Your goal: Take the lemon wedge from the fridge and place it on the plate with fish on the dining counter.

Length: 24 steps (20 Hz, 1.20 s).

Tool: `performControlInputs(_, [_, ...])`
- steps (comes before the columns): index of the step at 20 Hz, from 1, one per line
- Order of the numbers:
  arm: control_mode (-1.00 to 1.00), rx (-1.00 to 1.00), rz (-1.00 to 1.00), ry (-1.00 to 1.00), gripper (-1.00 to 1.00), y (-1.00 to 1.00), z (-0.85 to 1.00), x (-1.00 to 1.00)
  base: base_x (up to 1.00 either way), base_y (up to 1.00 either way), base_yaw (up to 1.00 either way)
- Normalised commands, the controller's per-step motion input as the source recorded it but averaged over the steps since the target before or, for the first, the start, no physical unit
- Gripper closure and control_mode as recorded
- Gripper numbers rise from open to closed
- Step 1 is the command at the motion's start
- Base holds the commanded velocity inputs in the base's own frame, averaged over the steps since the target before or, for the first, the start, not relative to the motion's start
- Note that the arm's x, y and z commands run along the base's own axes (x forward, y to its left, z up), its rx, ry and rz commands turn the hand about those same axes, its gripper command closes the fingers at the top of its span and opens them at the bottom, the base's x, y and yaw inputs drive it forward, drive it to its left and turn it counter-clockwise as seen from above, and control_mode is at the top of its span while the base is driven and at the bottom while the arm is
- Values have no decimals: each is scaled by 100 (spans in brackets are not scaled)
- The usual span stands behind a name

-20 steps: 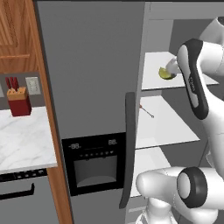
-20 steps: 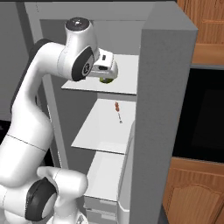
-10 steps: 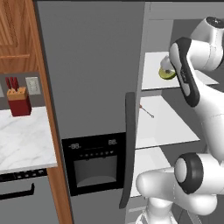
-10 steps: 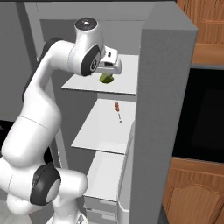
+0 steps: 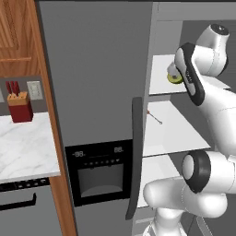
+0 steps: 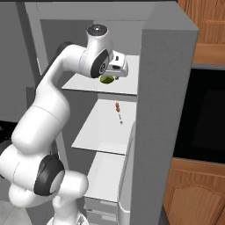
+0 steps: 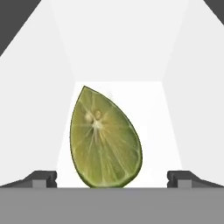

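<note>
The small yellow-green lemon wedge with the curved rind [image 7: 105, 139] lies cut face up on the top white shelf [image 6: 83, 85] inside the tall grey two-door fridge [image 5: 97, 78]. In the hand view it sits directly ahead of the hand [image 7: 112, 177], centred between the two dark fingertips [image 7: 41, 177], which stand wide apart at the bottom corners, one on each side of the wedge. The wedge's rounded end points toward the hand and its pointed tip away, toward the white back wall. The fingers are spread well open and have hold of nothing; a clear strip of white shelf shows between each tip and the fruit.

In the right base view the white arm reaches up into the open fridge, and the hand [image 6: 117, 72] hangs right at the wedge [image 6: 107, 79], which peeks out as a green patch just below it. In the left base view the wedge [image 5: 175, 79] shows as a yellow-green sliver at the edge of the arm's forearm; the hand itself is partly hidden there, so whether it touches the shelf is hard to judge.

On the next shelf down lies a small red and brown item with a thin stem [image 6: 117, 108], too small to identify. To the left of the fridge, a white marble surface [image 5: 23, 147] carries a red knife block [image 5: 20, 107].
</note>
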Motion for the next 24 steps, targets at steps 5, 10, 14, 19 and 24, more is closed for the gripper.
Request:
performControlInputs(5, [-100,0,0,0,-100,0,-10,41,0,0,0])
performControlInputs(10, [-100,0,1,0,-100,0,-9,17,0,0,0])
performControlInputs(14, [-100,0,4,0,-100,0,-17,0,0,0,0])
performControlInputs(19, [-100,0,5,0,-100,0,-15,0,0,0,0])
performControlInputs(24, [-100,0,6,0,-100,0,-23,0,0,0,0])
